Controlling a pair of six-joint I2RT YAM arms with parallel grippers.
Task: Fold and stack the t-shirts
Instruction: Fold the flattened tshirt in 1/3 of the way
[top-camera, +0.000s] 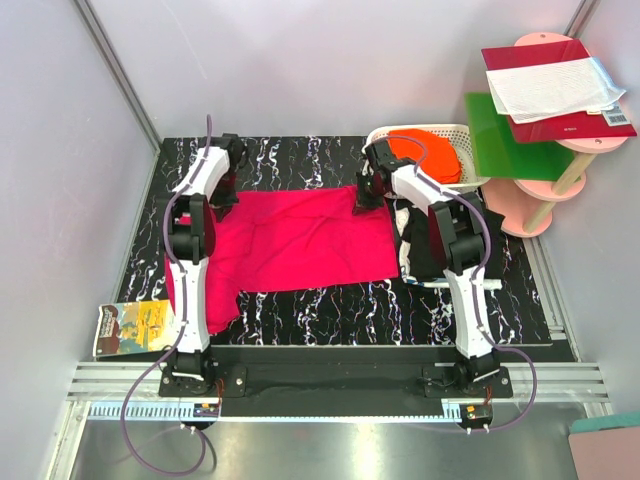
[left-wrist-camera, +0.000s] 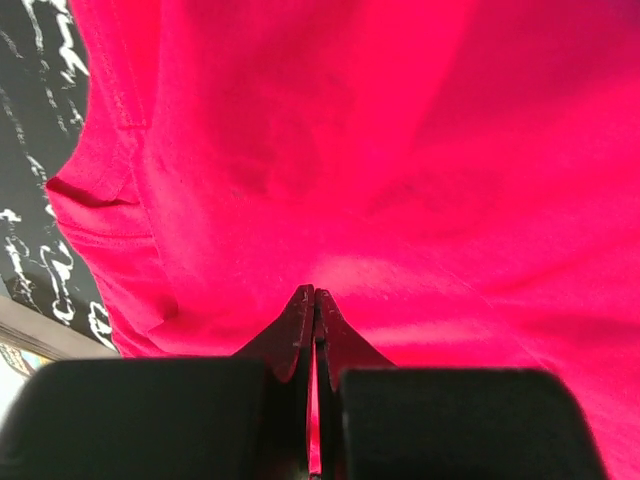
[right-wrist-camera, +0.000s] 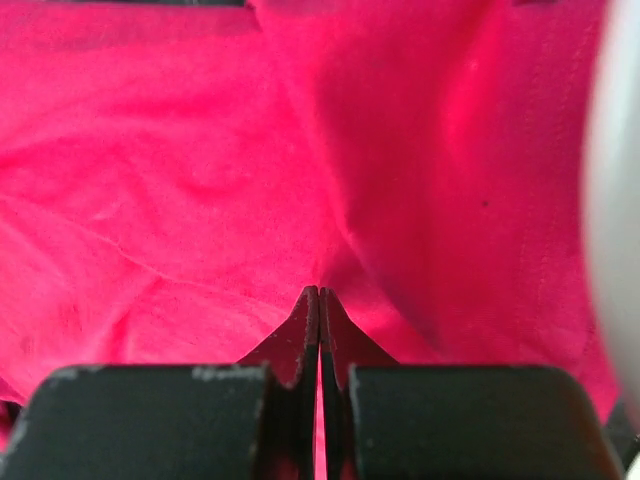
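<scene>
Stretching across the black, white-veined mat (top-camera: 420, 310), a crimson-pink t-shirt (top-camera: 300, 240) is laid out broad and mostly flat between the two arms. Its far edge is drawn into a nearly straight line, and each end of that line is held. At the far left corner the left gripper (left-wrist-camera: 315, 296) is clamped tight on the fabric: the dark wedge-shaped fingertips are pressed together, with only a thin sliver of red caught between them. At the far right corner the same is seen from the right gripper (right-wrist-camera: 318, 294), pinched closed on the cloth with no gap left between the tips.

The material is shown as soft, matte knit. Shallow ripples and long diagonal creases are spread through the middle, and a stitched hem and a folded sleeve edge can be made out at the left of the left wrist view. The near left part of the shirt is bunched and draped down beside the left arm's white link, reaching the mat's near edge. The near right edge lies nearly straight.

Just beyond the right gripper, a white perforated basket (top-camera: 470, 133) is filled with an orange garment (top-camera: 432, 155). A colourful booklet (top-camera: 135, 328) is propped at the mat's near left corner.
</scene>
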